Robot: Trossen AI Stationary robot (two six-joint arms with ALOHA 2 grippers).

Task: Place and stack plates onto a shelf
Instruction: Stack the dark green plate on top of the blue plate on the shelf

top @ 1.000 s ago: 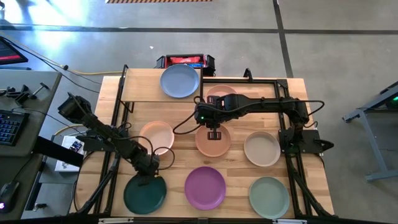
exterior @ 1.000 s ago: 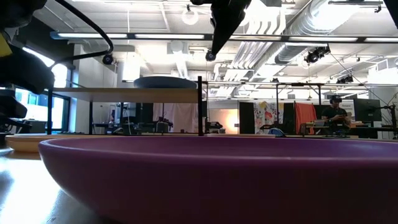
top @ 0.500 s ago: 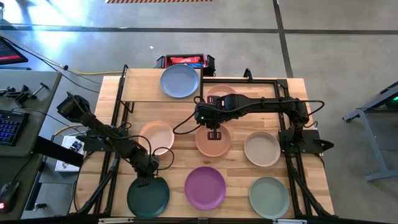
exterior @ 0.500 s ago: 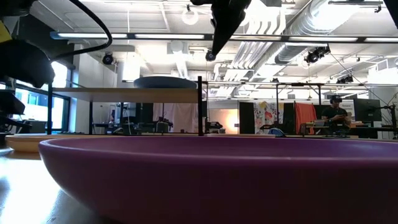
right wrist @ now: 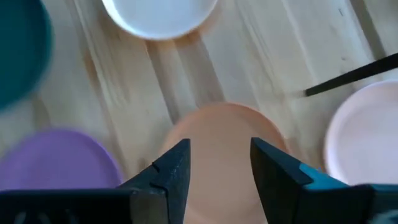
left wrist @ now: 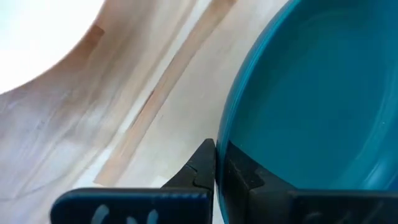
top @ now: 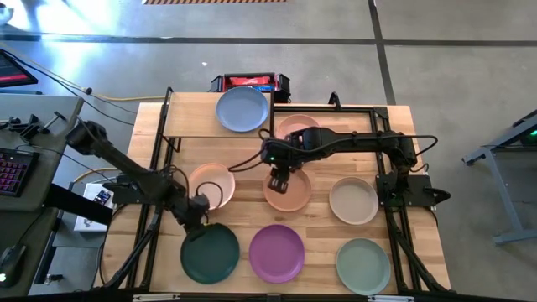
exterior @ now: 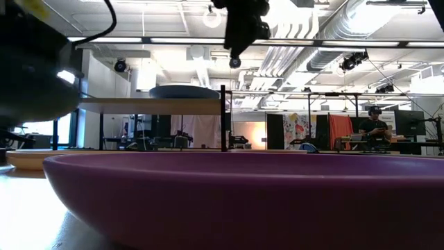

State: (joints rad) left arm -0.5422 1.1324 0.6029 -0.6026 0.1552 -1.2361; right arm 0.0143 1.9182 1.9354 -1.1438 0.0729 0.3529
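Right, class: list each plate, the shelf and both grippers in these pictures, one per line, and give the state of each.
Dark green plate: rim gripped, lifted.
Left gripper: shut on its rim.
Right gripper: open, above the terracotta plate.
Blue plate: flat on the shelf.
Shelf: holds one plate.
Pink plate: on table under the right arm.
Peach, cream, purple, sage plates: flat on table.

Blue plate point(top: 242, 109) on the light-wood shelf point(top: 193, 122), pink plate point(top: 295, 126), peach plate point(top: 211, 182), terracotta orange plate point(top: 292, 191), cream plate point(top: 353, 200), dark green plate point(top: 210, 254), purple plate point(top: 276, 252), sage green plate point(top: 362, 265), pale planked table point(top: 424, 235), black arms
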